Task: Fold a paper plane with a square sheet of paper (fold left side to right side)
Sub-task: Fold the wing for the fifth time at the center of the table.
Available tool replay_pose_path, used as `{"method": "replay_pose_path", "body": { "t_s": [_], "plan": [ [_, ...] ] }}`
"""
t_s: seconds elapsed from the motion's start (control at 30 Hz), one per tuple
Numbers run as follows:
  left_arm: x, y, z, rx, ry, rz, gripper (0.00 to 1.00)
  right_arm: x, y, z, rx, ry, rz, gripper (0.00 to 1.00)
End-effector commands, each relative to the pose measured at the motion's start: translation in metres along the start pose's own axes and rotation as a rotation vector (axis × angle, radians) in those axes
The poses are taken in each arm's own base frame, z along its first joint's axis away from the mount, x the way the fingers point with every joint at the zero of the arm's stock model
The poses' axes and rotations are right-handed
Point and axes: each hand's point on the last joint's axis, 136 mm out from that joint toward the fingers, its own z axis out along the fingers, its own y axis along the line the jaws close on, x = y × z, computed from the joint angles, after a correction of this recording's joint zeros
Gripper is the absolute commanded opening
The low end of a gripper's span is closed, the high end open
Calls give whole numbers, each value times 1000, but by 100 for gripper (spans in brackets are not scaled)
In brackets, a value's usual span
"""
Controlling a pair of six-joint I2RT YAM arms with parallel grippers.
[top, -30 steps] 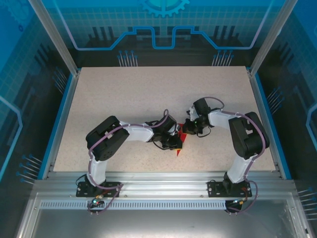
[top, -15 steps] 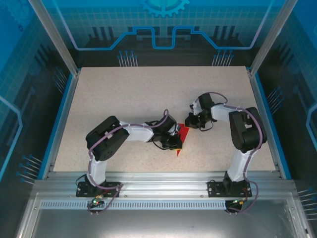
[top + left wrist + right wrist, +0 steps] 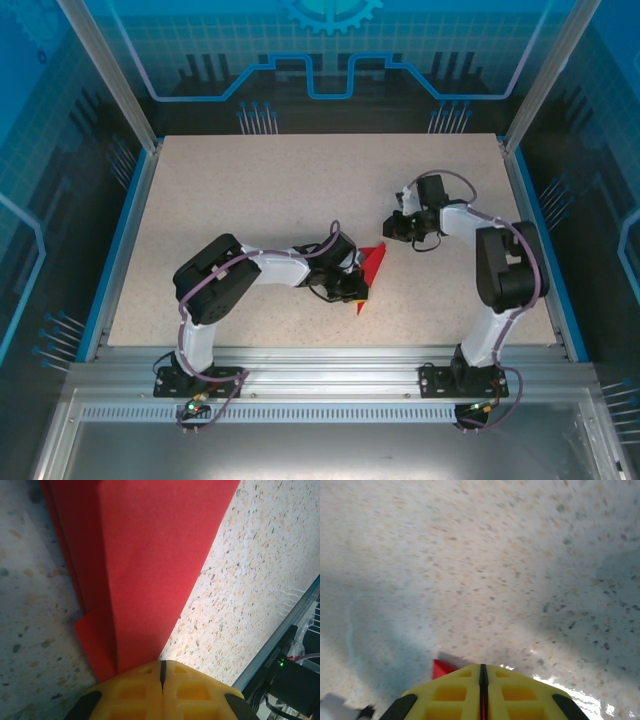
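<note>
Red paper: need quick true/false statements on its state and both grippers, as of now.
1. The left gripper has its jaws closed. True.
2. The red paper lies as a flat unfolded square. False: it is folded into layers with a crease and narrows to a point.
3. The right gripper holds the paper. False: its jaws are closed with nothing between them, over bare table.
4. The paper lies right at the left gripper's fingertips. True.
5. The paper is at the table's far edge. False: it is in the near half, between the two arms.
</note>
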Motion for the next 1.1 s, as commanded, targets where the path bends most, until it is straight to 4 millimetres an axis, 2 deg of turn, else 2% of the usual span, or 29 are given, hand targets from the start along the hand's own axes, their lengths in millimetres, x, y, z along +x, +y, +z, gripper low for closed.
{"method": "replay_pose_path", "body": {
  "t_s": [0.0,0.2,0.3,0.4,0.47,0.57,0.7,0.9,1.07],
  "plan": [
    [37,63,8,-196,95,-137,5,16,13,-21,-15,0,-30,11],
    [36,62,7,-194,93,-131,5,55,31,-30,-79,20,-3,14],
    [36,61,7,-193,92,-131,5,81,46,-17,-146,86,10,14],
    [35,60,6,-194,90,-129,5,96,56,0,-162,138,4,14],
    [35,60,6,-195,90,-126,5,97,52,9,-135,146,8,14],
    [36,60,4,-199,92,-123,5,95,38,20,-75,158,27,14],
    [41,59,1,-194,111,-116,5,101,19,33,13,227,74,12],
    [63,57,-5,-197,177,-79,6,107,-5,39,97,270,151,10],
    [77,58,-9,-204,212,-68,6,105,-8,40,104,273,164,9]
  ]
}}
